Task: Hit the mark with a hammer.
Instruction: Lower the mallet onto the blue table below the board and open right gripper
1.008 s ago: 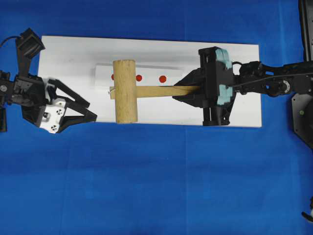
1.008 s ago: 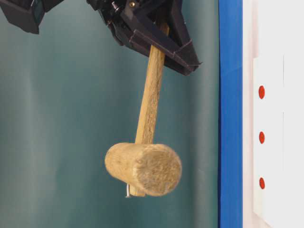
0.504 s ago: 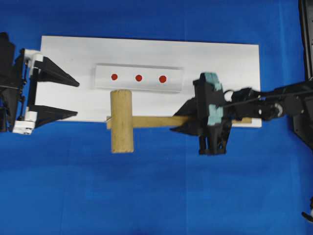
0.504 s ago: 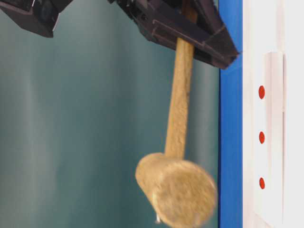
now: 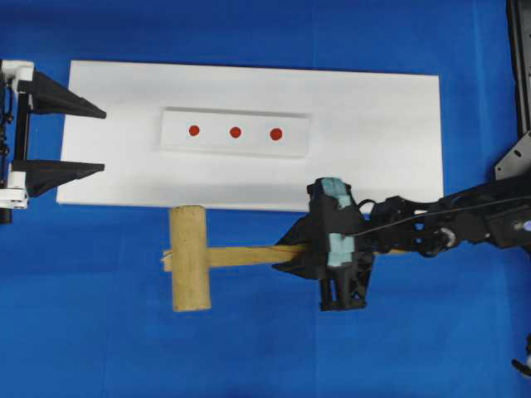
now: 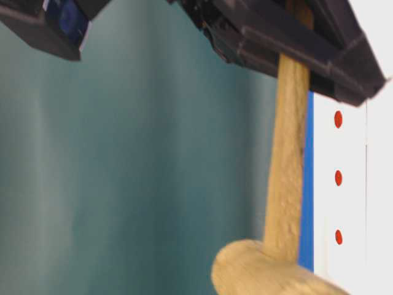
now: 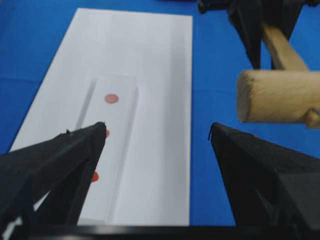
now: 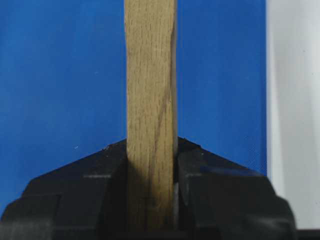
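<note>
The hammer [image 5: 189, 257], a tan wooden mallet, lies level over the blue cloth just in front of the white board's near edge, head to the left. My right gripper [image 5: 286, 253] is shut on its flat handle [image 8: 150, 75], fingers [image 8: 205, 175] pressed to both sides. Three red marks [image 5: 235, 132] sit in a row on a raised white strip in the middle of the board [image 5: 373, 108]. My left gripper [image 5: 104, 141] stands open at the board's left end with nothing between its fingers. In the left wrist view the hammer's head [image 7: 277, 97] shows at the right, past my left gripper [image 7: 157, 127].
Blue cloth [image 5: 249, 348] covers the table all around the white board. In the table-level view the hammer's handle [image 6: 288, 153] hangs close beside the marks [image 6: 338, 177]. A dark arm base [image 5: 518, 50] stands at the right edge.
My right gripper has carried the hammer from above the marks toward the near side, off the board. My left gripper has drawn back to the board's left end.
</note>
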